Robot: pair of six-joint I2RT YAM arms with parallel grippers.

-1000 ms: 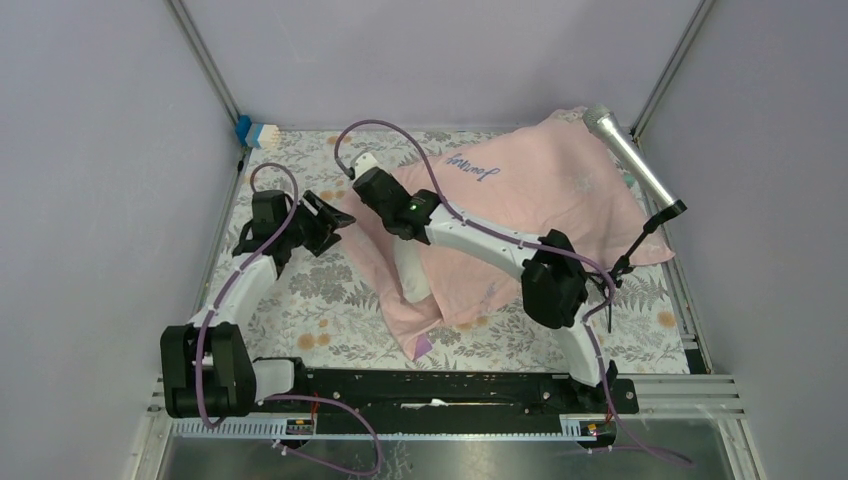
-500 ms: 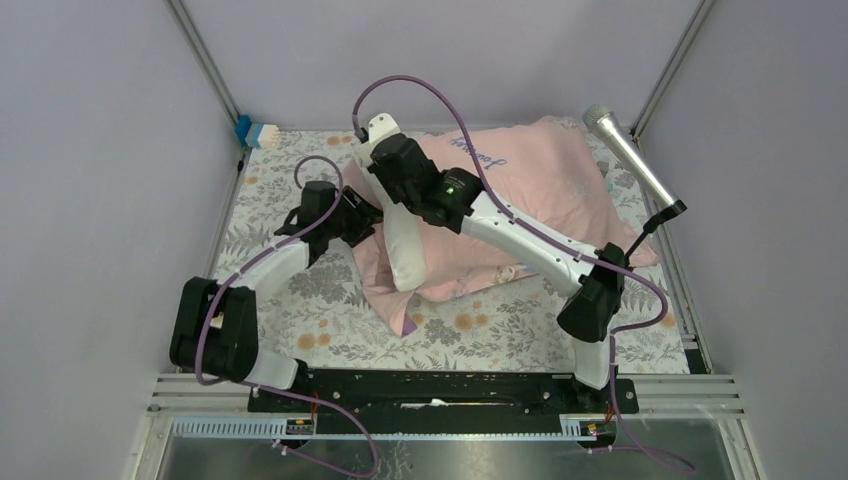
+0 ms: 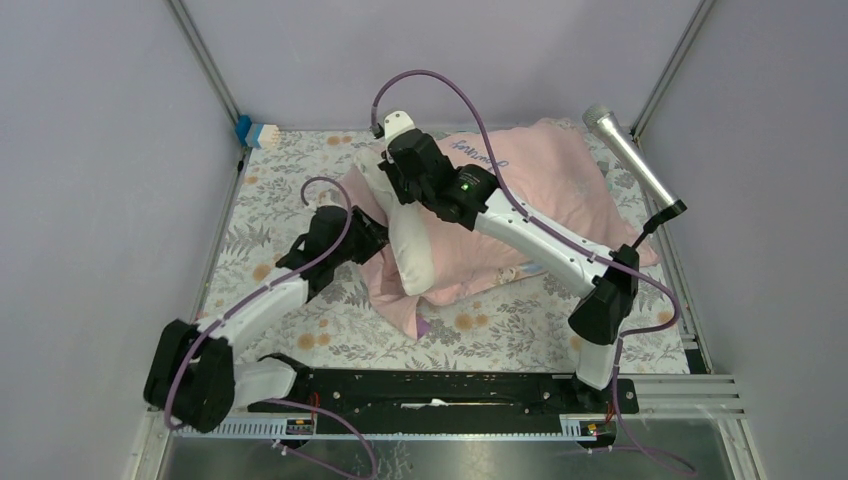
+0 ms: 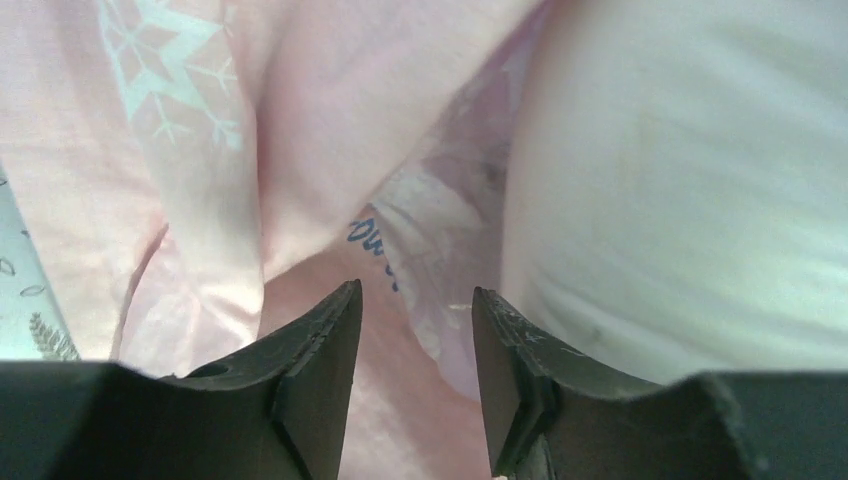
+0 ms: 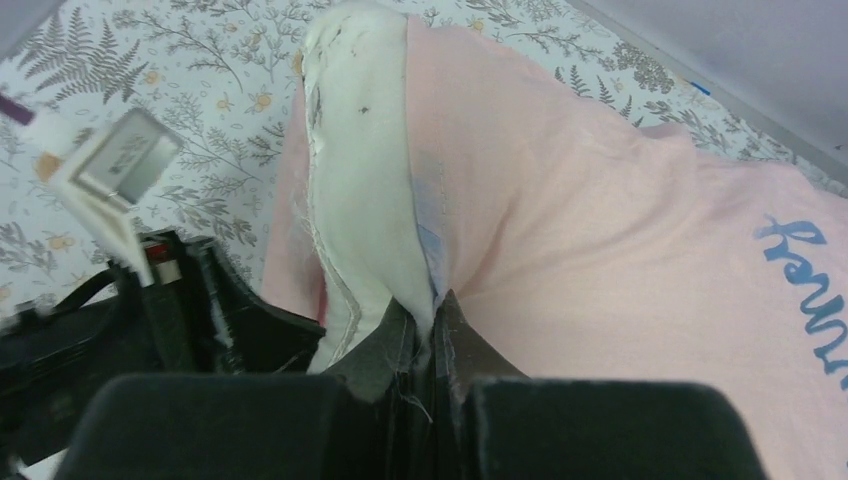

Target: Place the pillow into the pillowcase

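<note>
Pillow [image 3: 408, 255] is lying mostly inside pillowcase [image 3: 540, 180], bare end facing left; right gripper [image 5: 420, 320] is clamping that end's seam, while left gripper [image 4: 415, 300], jaws apart, is pointing at pillowcase fabric just beside it.

Soft even light, blurred wrist close-ups

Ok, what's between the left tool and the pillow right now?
A loose fold of the pillowcase, pink with blue lettering, lies just ahead of the left tool and its fingers, with the pillow beside it. The left wrist view shows it.
</note>
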